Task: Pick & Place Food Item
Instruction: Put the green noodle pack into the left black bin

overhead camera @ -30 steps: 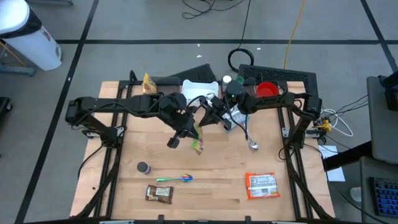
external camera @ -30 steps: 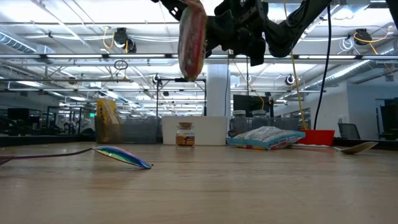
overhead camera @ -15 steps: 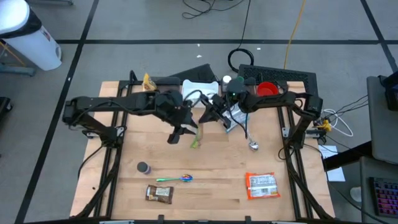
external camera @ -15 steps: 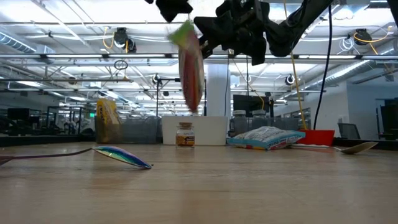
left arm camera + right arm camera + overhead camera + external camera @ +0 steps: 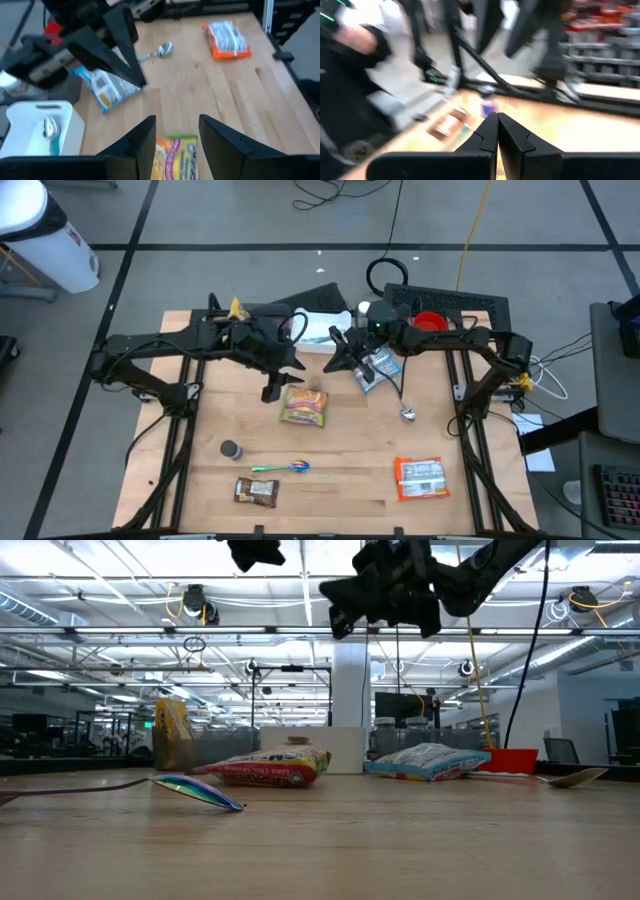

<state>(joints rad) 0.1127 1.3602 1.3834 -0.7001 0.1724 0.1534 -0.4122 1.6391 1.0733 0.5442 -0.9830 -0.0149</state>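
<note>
The food item, a yellow, pink and green packet (image 5: 303, 405), lies flat on the wooden table near its middle, and also shows in the low view (image 5: 265, 768). My left gripper (image 5: 283, 378) hangs open above the packet's far left side. In its wrist view the packet (image 5: 175, 155) lies below and between the spread fingers, untouched. My right gripper (image 5: 329, 367) is shut and held in the air above the table, just to the packet's far right, with nothing between its fingers (image 5: 496, 122).
A blue-white bag (image 5: 375, 368) and a metal spoon (image 5: 407, 412) lie right of the grippers. An orange packet (image 5: 420, 477), a brown bar (image 5: 255, 491), a colourful spoon (image 5: 285, 467) and a small jar (image 5: 231, 449) lie near the front. A white container (image 5: 320, 325) and a red bowl (image 5: 428, 323) stand at the back.
My left gripper has opened and let go of the packet, then drawn up and back toward the table's far left. The packet, which hung upright in the air, has fallen and now lies flat on the table.
</note>
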